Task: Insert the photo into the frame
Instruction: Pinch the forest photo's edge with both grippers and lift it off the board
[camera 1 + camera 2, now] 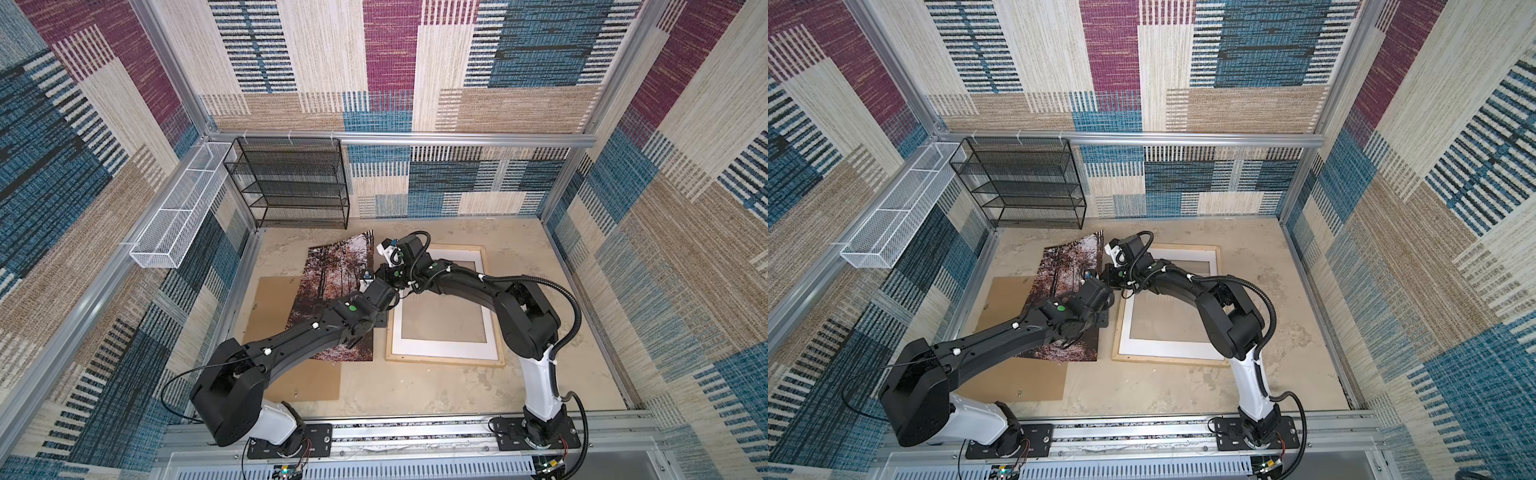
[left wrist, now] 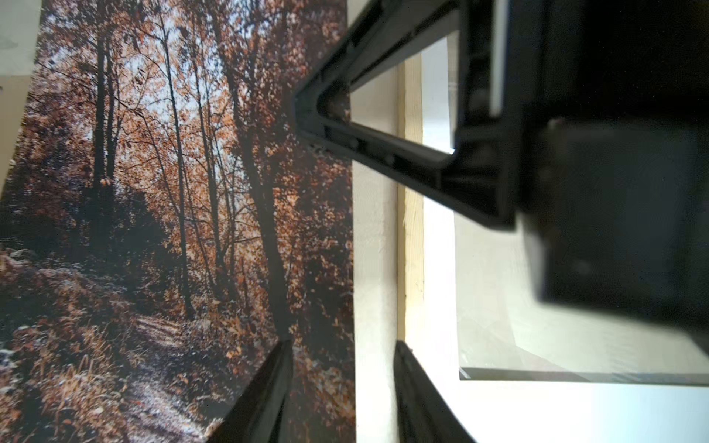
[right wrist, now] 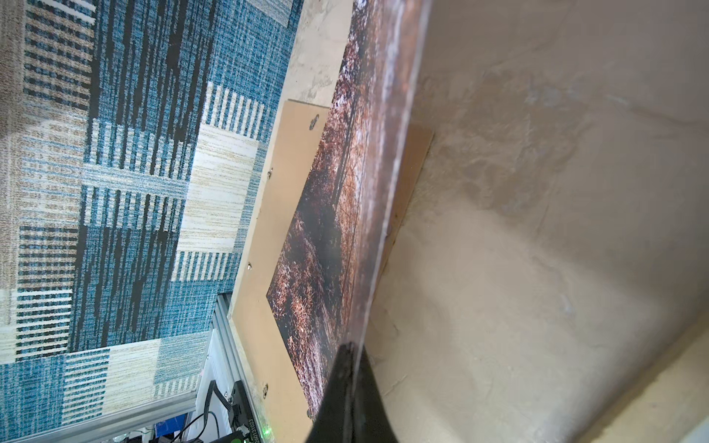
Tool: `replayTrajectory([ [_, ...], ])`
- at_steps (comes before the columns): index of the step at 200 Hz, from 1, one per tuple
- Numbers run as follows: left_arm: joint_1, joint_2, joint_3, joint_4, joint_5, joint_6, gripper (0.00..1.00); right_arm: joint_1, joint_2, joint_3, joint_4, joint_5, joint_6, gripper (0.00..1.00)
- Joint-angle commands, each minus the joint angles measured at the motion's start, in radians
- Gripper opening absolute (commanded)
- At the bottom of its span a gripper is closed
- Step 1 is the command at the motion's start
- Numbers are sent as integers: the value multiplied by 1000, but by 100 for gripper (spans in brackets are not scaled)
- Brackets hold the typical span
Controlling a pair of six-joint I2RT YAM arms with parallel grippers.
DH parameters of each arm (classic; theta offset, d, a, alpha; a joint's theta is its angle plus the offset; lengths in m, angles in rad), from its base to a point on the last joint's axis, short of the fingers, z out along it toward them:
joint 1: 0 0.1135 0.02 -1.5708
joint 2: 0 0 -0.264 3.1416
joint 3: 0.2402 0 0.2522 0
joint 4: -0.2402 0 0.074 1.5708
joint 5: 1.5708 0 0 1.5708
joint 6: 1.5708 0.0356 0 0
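Lifting the photo (image 1: 328, 270) clear of the table (image 1: 415, 386) looks like the step in hand. The print lies left of the table's middle, partly over the brown backing board (image 1: 270, 316). Its edge toward the frame (image 1: 449, 360) is raised and its far corner curls up. The right gripper (image 3: 351, 347) is clamped flat on that raised edge. The left gripper (image 2: 342, 343) has its fingers apart, one above the print and one over the bare strip of table beside the frame, gripping nothing. The frame lies flat, right of the middle, with the white mat (image 1: 444, 348) inside it.

Doing this well probably means closing the left fingers on the same edge, nearer the table's front edge, before carrying. The sheet then hangs between two holds and should not fold. Level holds matter, and the trailing edge may drag the board.
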Motion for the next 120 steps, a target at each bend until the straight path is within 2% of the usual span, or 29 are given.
replayTrajectory([
  [1, -29, 34, 34, -126, -123, -59, 45, -4, -13, -4, 42, -10, 12, 0],
  [41, -67, 129, 90, -223, -206, -96, 43, -9, -16, -10, 51, -18, 15, 0],
  [120, -81, 188, 119, -231, -230, -86, 38, -11, -12, -15, 64, -40, 26, 0],
])
